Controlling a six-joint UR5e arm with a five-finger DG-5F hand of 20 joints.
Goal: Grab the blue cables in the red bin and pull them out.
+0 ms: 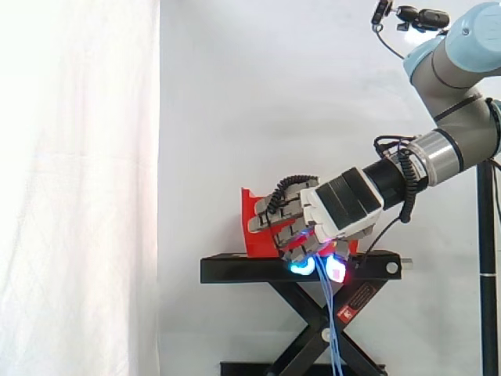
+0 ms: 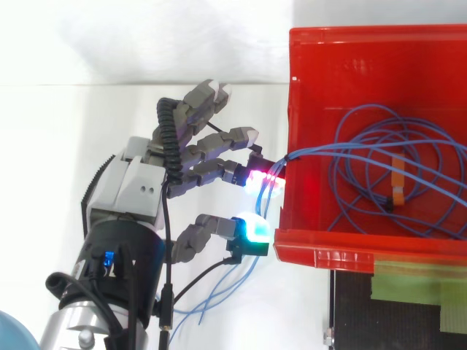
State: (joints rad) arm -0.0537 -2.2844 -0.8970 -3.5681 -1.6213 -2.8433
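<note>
- Side view: the hand (image 1: 337, 207) reaches down and to the left over the top of the black stand (image 1: 235, 270). It is in front of the red bin (image 1: 252, 223), which sits tilted on that top.
- Its glowing pads (image 1: 301, 266) hang at the level of the stand's top edge and stand a little apart.
- The blue cables (image 1: 332, 329) drop from between the pads, straight down past the stand's front edge and across its crossed legs.
- Top view: the red bin (image 2: 350, 36) lies to the right of the hand (image 2: 135, 189), which sits just outside the bin's left wall, near its lower left corner.
- Most of the blue cables (image 2: 337, 171) lie coiled inside the bin, towards its right and lower walls. An orange tie (image 2: 398, 182) sits on the coil.
- Several strands climb over the left wall and run into the hand.
- The cyan thumb pad (image 2: 252, 227) and a magenta fingertip (image 2: 257, 179) stand apart, with these strands between them. The other fingers fan out, towards the bin.
- Loose ends trail down below the hand.
- The strands cross the left wall roughly at right angles, and the coil lies to the hand's right. Pulling away from that wall should therefore draw the coil out, though it may catch on the rim.
</note>
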